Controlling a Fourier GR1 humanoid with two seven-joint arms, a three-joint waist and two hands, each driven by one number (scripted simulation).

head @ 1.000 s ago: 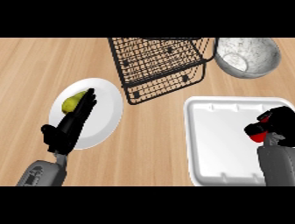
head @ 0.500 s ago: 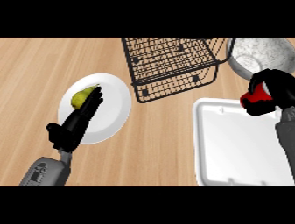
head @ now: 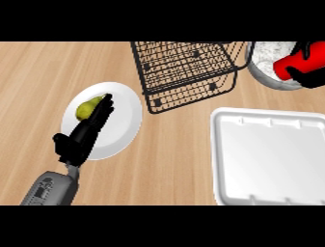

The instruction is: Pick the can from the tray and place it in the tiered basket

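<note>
The right hand (head: 320, 72) shows at the far right edge, its fingers curled round the red can (head: 306, 59), which is tilted and lifted off the counter. The can sits in front of a grey speckled bowl (head: 272, 65) that stands at the far right, just right of the tiered basket (head: 186, 72). The basket is black wire, standing at the far middle of the counter, its top running out past the far edge of view. The white tray (head: 275, 157) lies near right, bare, its near and right sides reaching the edges of view; a narrow strip of wood separates its far left corner from the basket's near edge.

The left hand (head: 87, 132) rests with straight fingers over a white plate (head: 118, 123) at the left, fingertips beside a yellow-green pear (head: 88, 107) on that plate. The wooden counter (head: 30, 82) is bare to the far left and in the near middle, between plate and tray.
</note>
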